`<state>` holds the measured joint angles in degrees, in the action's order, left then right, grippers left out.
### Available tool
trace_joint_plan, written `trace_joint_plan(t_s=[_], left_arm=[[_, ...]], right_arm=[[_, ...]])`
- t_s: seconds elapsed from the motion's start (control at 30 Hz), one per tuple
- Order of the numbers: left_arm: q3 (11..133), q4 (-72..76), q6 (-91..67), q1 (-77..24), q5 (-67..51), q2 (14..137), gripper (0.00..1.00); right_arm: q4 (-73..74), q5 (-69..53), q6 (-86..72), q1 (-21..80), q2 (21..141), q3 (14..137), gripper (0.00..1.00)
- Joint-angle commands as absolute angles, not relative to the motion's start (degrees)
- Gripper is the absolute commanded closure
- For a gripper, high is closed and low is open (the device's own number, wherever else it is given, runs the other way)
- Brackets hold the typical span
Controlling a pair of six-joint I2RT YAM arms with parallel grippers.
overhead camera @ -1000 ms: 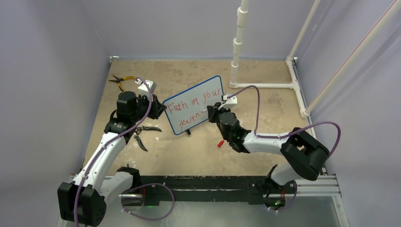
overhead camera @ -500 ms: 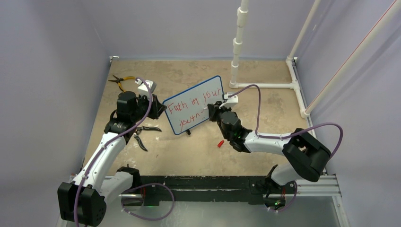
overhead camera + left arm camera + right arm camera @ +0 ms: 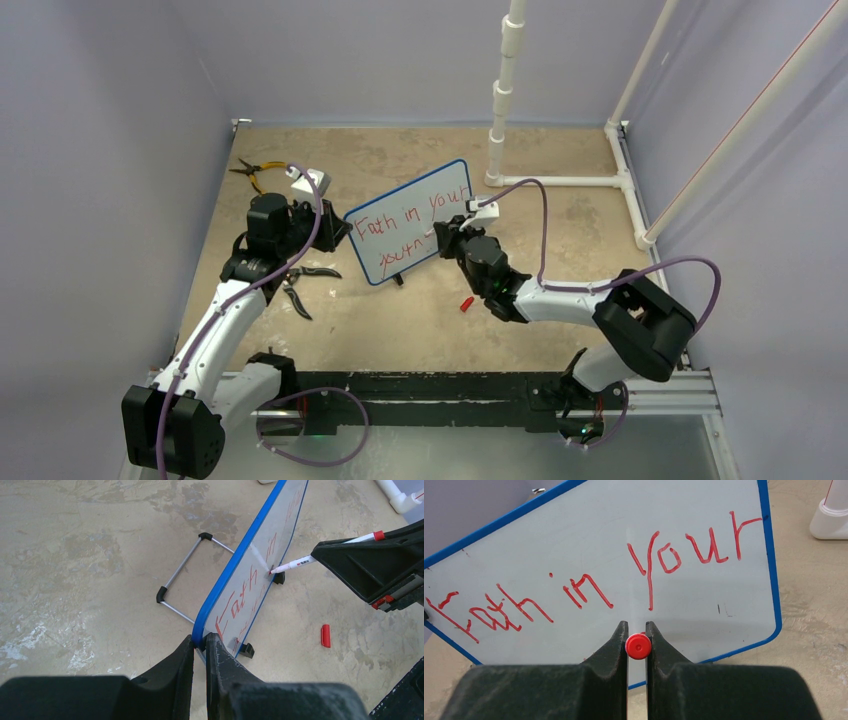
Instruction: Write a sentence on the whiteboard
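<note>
The whiteboard [image 3: 412,220] stands tilted on its feet mid-table, blue-framed. The sentence [image 3: 574,592] is in red: "Faith in your" on the top line, with more red letters on a lower line [image 3: 400,258]. My left gripper [image 3: 200,640] is shut on the board's blue left edge [image 3: 220,592]. My right gripper [image 3: 637,630] is shut on a white marker [image 3: 295,563], whose red end [image 3: 638,646] shows between the fingers. The marker's tip touches the board at the lower line. In the right wrist view the lower line is hidden behind the fingers.
A red marker cap [image 3: 466,302] lies on the table near the right arm. Black pliers [image 3: 305,285] lie beside the left arm, and yellow-handled pliers [image 3: 255,172] at the back left. A white pipe frame [image 3: 560,181] stands at the back right. The board's wire stand [image 3: 182,575] sticks out behind it.
My right gripper has stayed almost in place at the lower line with the marker. The left arm and the board have not moved.
</note>
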<state>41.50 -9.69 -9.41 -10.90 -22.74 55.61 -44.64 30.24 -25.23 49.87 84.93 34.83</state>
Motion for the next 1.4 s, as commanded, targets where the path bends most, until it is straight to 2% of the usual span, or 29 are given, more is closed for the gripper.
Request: trace_joint_plan(t_s=[0.0, 0.77, 1.37], left_arm=[[40.82, -10.02, -9.23, -10.99, -24.43, 55.9, 1.0], [40.8, -10.15, -9.14, -10.99, -24.26, 56.02, 1.0], [40.82, -10.11, -9.05, -10.99, -24.12, 56.07, 1.0]], right_arm=[[-46.23, 29.0, -25.45, 50.18, 85.78, 35.81, 1.0], [-41.69, 33.49, -27.98, 50.36, 87.92, 36.25, 1.0], [-43.63, 33.44, -26.37, 49.31, 79.88, 32.72, 1.0]])
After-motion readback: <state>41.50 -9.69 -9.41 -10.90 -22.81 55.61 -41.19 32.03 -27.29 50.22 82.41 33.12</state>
